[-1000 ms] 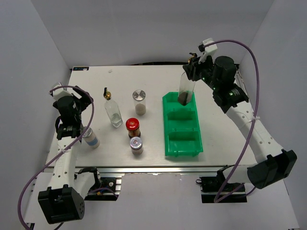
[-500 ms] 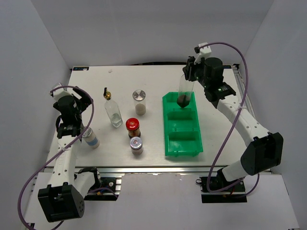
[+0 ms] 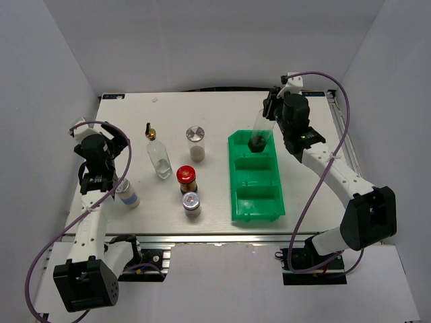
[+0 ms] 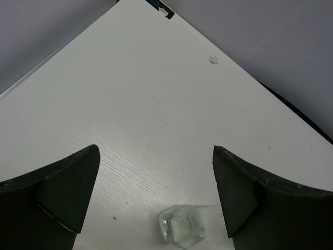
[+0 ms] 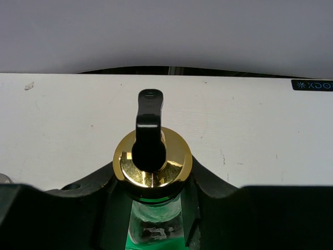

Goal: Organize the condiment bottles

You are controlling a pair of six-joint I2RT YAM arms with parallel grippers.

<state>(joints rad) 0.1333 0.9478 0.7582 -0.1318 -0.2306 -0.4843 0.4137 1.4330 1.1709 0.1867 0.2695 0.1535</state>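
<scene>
My right gripper (image 3: 269, 114) is shut on the neck of a tall clear bottle (image 3: 258, 132) with a gold-black pourer (image 5: 151, 151). The bottle's base is in the far compartment of the green bin (image 3: 256, 199). A second tall clear bottle (image 3: 159, 159), a silver-lidded jar (image 3: 196, 139), a red-capped jar (image 3: 186, 178) and another silver-lidded jar (image 3: 192, 202) stand left of the bin. A third jar (image 3: 127, 194) leans by my left arm. My left gripper (image 3: 118, 137) is open and empty. A clear glass piece (image 4: 182, 227) shows low between its fingers.
The green bin's middle and near compartments hold nothing. The table's far left corner carries a small label (image 4: 159, 7). Grey walls close in the table on three sides.
My right arm has swung its wrist left and lowered, and the held bottle has settled a little deeper into the bin's far compartment. The left arm has not moved.
</scene>
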